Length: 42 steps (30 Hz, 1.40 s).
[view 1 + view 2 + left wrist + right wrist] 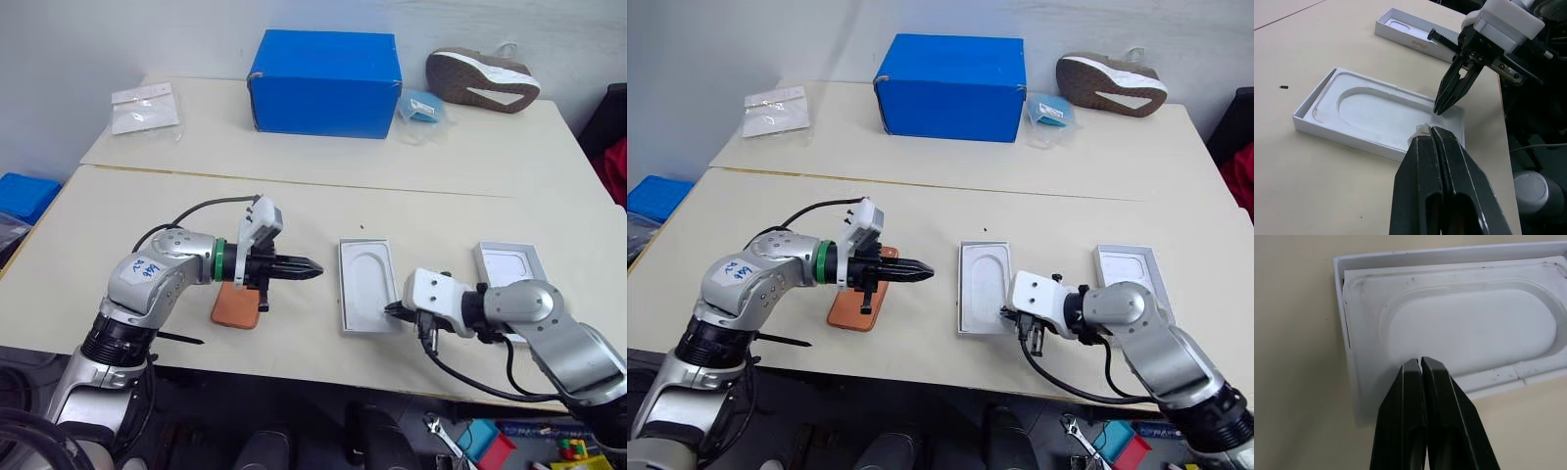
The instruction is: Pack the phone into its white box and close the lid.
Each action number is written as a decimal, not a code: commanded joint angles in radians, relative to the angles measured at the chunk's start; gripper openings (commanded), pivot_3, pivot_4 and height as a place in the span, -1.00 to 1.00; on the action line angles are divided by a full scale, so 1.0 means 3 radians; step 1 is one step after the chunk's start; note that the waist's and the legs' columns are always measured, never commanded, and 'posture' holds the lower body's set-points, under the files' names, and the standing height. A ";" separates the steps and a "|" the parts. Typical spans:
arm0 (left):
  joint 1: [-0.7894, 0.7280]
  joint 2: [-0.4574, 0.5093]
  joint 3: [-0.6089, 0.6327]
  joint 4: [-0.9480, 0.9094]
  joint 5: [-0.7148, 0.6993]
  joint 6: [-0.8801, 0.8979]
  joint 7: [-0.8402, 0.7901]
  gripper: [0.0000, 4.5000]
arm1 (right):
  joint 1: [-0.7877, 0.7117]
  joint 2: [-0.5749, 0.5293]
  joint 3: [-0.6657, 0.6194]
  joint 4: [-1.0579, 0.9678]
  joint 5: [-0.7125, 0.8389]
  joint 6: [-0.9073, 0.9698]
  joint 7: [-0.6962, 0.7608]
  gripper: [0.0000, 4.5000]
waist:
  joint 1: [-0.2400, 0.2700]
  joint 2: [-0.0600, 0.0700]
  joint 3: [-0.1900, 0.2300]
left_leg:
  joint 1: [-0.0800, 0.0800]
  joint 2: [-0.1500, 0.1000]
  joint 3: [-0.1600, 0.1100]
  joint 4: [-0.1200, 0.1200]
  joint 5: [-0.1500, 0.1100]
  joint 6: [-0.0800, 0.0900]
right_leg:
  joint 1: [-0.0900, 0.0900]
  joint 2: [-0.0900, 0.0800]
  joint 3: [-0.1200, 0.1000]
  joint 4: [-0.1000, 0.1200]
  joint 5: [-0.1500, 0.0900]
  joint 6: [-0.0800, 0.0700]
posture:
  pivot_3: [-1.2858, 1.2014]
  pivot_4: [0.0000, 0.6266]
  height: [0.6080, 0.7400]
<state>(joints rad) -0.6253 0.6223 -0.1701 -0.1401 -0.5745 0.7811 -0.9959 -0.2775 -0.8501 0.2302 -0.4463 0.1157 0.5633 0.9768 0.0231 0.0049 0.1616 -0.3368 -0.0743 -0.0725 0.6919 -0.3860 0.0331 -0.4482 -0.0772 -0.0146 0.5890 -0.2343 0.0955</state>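
Note:
The orange phone [235, 308] lies flat near the table's front edge, partly under my left gripper [315, 266]. That gripper is shut and empty, and points right toward the white box [343, 284]. A white insert [370, 279] with an oval recess lies in the box. My right gripper [392, 311] is shut with nothing in it. In the right wrist view the right gripper [1420, 363] has its tips over the insert's near end. The lid [482, 257] lies open side up to the right of the box, behind my right wrist.
On the far table stand a blue cardboard box [325, 83], a shoe [482, 78] sole up, a blue packet [421, 108] and clear plastic bags [145, 106]. A seam runs between the two tables. The table's front edge lies nearer to me than my right gripper.

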 commanded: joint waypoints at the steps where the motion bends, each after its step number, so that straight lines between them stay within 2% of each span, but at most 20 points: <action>1: -0.0069 -0.0010 0.0072 -0.0054 0.0004 0.0007 0.0006 -1.00 | -0.0065 0.0063 0.0046 0.0050 -0.0043 -0.0019 -0.0046 -0.97 | 0.0001 0.0000 0.0000 | 0.0000 -0.0001 0.0000 0.0000 0.0000 0.0000 | 0.0000 0.0000 0.0000 0.0000 0.0000 0.0000 | 0.03 -0.52 1.00; 7: -0.0039 -0.0012 0.0098 -0.0092 -0.0012 0.0033 0.0035 -1.00 | -0.0092 -0.0172 -0.0265 -0.0084 0.0123 0.0120 0.0091 -0.97 | 0.0012 0.0001 0.0001 | -0.0002 -0.0001 0.0000 0.0000 0.0000 0.0000 | 0.0000 -0.0001 -0.0001 -0.0002 0.0000 0.0000 | 0.03 -0.52 1.00; 13: -0.0027 -0.0012 0.0084 -0.0097 0.0000 0.0018 0.0033 -1.00 | 0.0035 -0.0370 -0.0370 -0.0063 0.0171 0.0084 0.0155 -0.97 | 0.0007 0.0001 0.0001 | -0.0003 0.0000 -0.0001 -0.0001 -0.0001 0.0001 | 0.0000 0.0000 -0.0002 -0.0005 0.0000 0.0000 | 0.03 -0.52 1.00; 35: -0.0058 -0.0024 0.0074 -0.0085 0.0040 0.0018 0.0016 -1.00 | -0.0051 -0.0117 -0.0080 0.0075 0.0039 0.0018 -0.0024 -0.97 | 0.0003 0.0001 0.0001 | -0.0001 0.0000 0.0000 0.0000 0.0000 0.0001 | 0.0000 0.0000 0.0000 -0.0001 0.0000 0.0000 | 0.03 -0.52 1.00; 42: -0.0032 -0.0005 0.0087 -0.0085 0.0055 0.0004 0.0013 -1.00 | -0.0173 -0.0052 -0.0187 0.0027 0.0213 0.0102 0.0008 -0.97 | 0.0001 0.0001 0.0001 | -0.0001 -0.0001 0.0000 0.0000 0.0000 0.0001 | 0.0000 0.0000 0.0000 -0.0002 0.0000 0.0000 | 0.03 -0.52 1.00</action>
<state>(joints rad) -0.6245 0.6126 -0.1677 -0.1426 -0.5599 0.7949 -0.9861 -0.3125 -0.8698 0.2030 -0.4168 0.1592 0.5890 0.9724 0.0234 0.0052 0.1620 -0.3371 -0.0745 -0.0725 0.6919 -0.3862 0.0334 -0.4482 -0.0773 -0.0147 0.5885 -0.2343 0.0955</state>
